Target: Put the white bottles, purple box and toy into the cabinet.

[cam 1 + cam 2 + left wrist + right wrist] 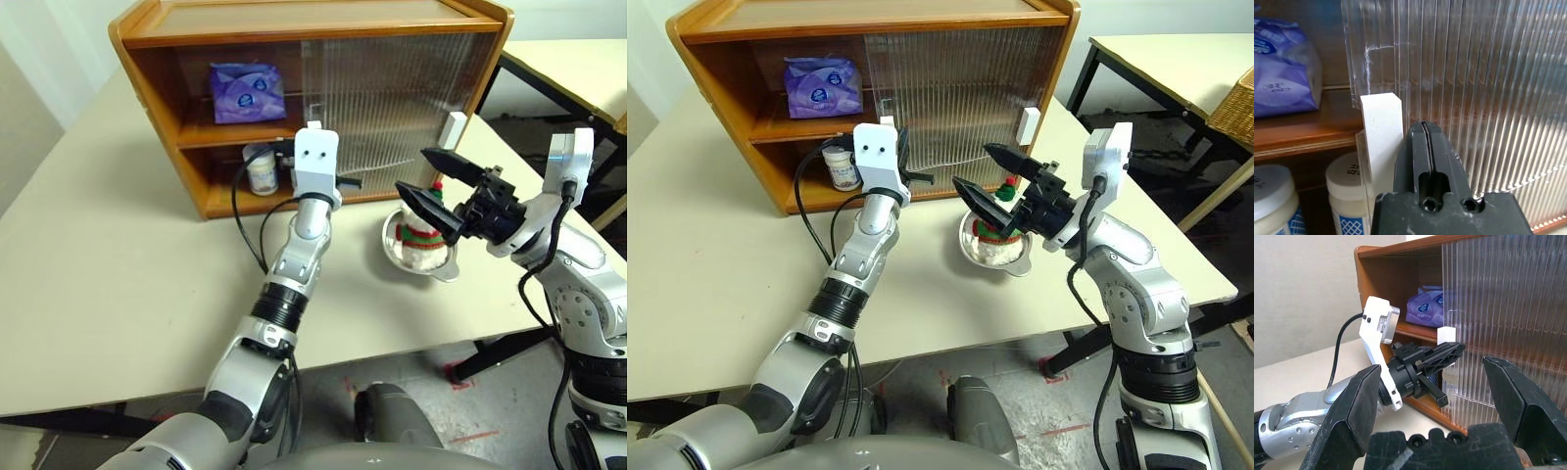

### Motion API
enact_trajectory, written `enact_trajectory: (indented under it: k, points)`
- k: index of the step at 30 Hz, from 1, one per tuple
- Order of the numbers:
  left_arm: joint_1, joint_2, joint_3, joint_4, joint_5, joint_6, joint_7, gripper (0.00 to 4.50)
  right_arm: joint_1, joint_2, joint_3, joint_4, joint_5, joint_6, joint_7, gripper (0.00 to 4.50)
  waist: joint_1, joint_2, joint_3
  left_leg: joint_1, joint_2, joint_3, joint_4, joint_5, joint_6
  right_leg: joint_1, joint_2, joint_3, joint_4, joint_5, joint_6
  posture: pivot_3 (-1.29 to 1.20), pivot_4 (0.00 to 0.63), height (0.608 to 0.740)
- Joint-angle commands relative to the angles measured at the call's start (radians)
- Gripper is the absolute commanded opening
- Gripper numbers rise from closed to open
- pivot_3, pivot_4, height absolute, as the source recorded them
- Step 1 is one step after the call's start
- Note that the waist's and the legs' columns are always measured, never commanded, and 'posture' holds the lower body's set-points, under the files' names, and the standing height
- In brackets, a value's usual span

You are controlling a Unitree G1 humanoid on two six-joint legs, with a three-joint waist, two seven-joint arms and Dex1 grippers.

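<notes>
The cabinet (294, 29) stands at the back of the table, its left half open and its ribbed sliding doors (392, 98) covering the right half. On the upper shelf lies the purple box (247, 91). Two white bottles (1268, 196) (1347, 186) stand on the lower shelf. My left gripper (1422, 129) is shut and empty, its tip right beside the door's white handle (1382, 127). In front of the cabinet, the toy (423, 235) sits in a metal bowl (392, 245). My right gripper (411, 169) hangs open just above it, holding nothing.
A second white handle (454, 127) sits at the cabinet's right edge. Another table (578, 69) stands to the right, with a wicker basket (1234, 108) on it. The table's front edge runs close below the bowl.
</notes>
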Motion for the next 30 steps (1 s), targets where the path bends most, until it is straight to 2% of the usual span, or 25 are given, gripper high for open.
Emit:
enact_trajectory:
  k: [1, 8, 22, 30]
  points:
    - [-0.008, -0.025, 0.025, 0.020, 0.011, -0.011, 0.045, 0.02, -0.005, 0.000, -0.005, 0.003, 0.002, -0.012, 0.006, 4.50, 0.000, 0.000, 0.000, 0.000, 0.000, 0.000, 0.000, 0.000, 0.000, 0.000, 0.000, 0.000, 0.000, 0.000, 0.000, -0.12, 0.000, 0.740]
    - [0.042, -0.011, 0.029, -0.083, 0.020, 0.034, 0.077, 0.02, -0.005, 0.000, -0.007, 0.008, 0.003, -0.014, 0.010, 4.50, -0.006, 0.000, 0.000, 0.000, 0.000, 0.000, 0.000, 0.000, 0.000, 0.000, 0.000, 0.000, 0.000, 0.000, 0.000, -0.11, 0.000, 0.740]
    - [0.068, 0.023, 0.103, -0.152, 0.035, 0.115, 0.145, 0.02, -0.034, 0.012, 0.003, 0.045, -0.007, -0.026, 0.026, 4.50, -0.020, 0.000, 0.000, 0.000, 0.000, 0.000, 0.000, 0.000, 0.000, 0.000, 0.000, 0.000, 0.000, 0.001, 0.001, -0.08, 0.000, 0.740]
    - [0.096, 0.025, 0.093, -0.233, 0.062, 0.150, 0.153, 0.02, -0.042, 0.016, 0.009, 0.059, -0.011, -0.033, 0.032, 4.50, -0.018, 0.000, 0.000, 0.000, 0.000, 0.000, 0.000, 0.000, 0.000, 0.000, 0.000, 0.000, 0.000, 0.001, 0.000, -0.08, 0.000, 0.740]
